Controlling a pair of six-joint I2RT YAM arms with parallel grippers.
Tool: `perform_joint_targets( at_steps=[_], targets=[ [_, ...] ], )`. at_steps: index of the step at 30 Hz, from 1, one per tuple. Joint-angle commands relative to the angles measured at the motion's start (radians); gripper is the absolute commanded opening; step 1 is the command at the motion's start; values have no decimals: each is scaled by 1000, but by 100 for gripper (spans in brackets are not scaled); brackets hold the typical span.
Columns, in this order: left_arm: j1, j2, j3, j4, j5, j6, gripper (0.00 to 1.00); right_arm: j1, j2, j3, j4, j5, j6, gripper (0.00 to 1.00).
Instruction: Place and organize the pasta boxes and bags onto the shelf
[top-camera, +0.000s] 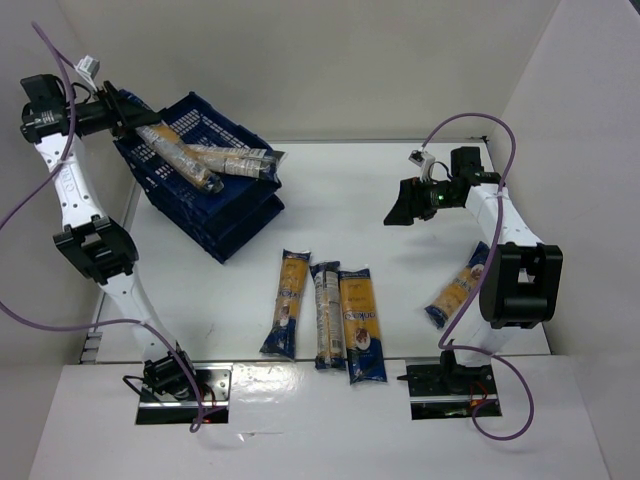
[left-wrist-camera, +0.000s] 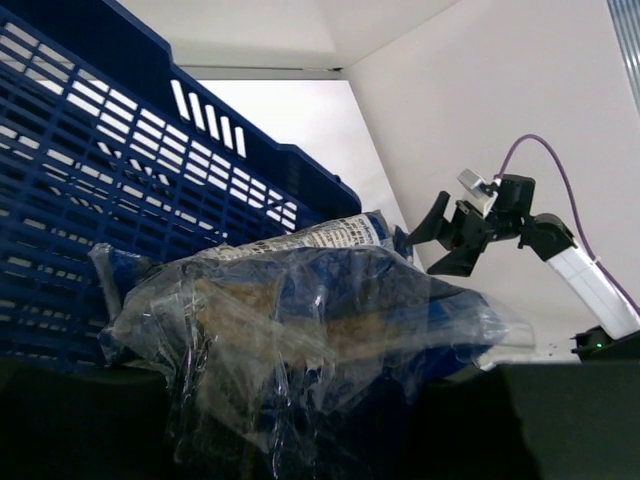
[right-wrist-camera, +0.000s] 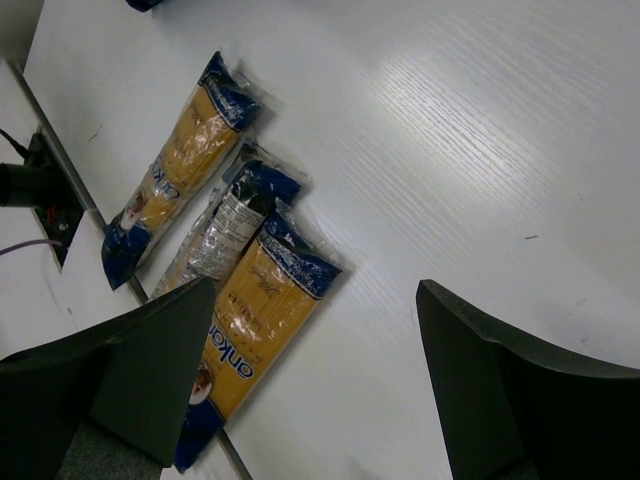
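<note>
The shelf (top-camera: 215, 215) is a stack of dark blue lattice crates at the back left. My left gripper (top-camera: 133, 122) is shut on the end of a clear-wrapped pasta packet (top-camera: 182, 156) that slants over the top crate. In the left wrist view that packet's crinkled blue end (left-wrist-camera: 300, 340) fills the lower frame between the fingers. A second packet (top-camera: 238, 162) lies on the top crate. Three packets (top-camera: 285, 303) (top-camera: 325, 313) (top-camera: 362, 325) lie side by side on the table. My right gripper (top-camera: 408, 205) (right-wrist-camera: 320, 370) hangs open above the table, holding nothing.
Another yellow packet (top-camera: 458, 290) lies at the right, partly behind the right arm's elbow (top-camera: 520, 285). White walls close in the table on the left, back and right. The arm bases (top-camera: 175, 385) (top-camera: 450, 385) sit at the near edge.
</note>
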Motion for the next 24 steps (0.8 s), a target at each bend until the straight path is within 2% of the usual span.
perform_joint_targets(
  at_steps=[1, 5, 7, 9, 10, 11, 12, 13, 24],
  targets=[
    [16, 12, 53, 3, -17, 114, 20, 2, -27, 27, -16, -19, -18, 90],
    [27, 12, 79, -23, -43, 135, 39, 2, -18, 27, -16, -28, -27, 90],
    [27, 12, 79, -33, -54, 145, 45, 2, -18, 27, -16, -28, -27, 90],
    [27, 12, 79, -44, -68, 155, 55, 2, -18, 27, -25, -28, -27, 90],
    [27, 12, 79, -53, -68, 164, 57, 2, -18, 27, -25, -28, -27, 90],
    [27, 12, 79, -53, -78, 164, 65, 2, -18, 27, -25, -28, -36, 90],
    [27, 12, 79, -53, -89, 164, 65, 2, -18, 27, -25, -28, -36, 90],
    [27, 12, 79, -62, -89, 174, 73, 2, -18, 27, -25, -28, -36, 90],
    [27, 12, 136, -106, -172, 223, 83, 2, -8, 27, -34, -37, -46, 90]
  ],
)
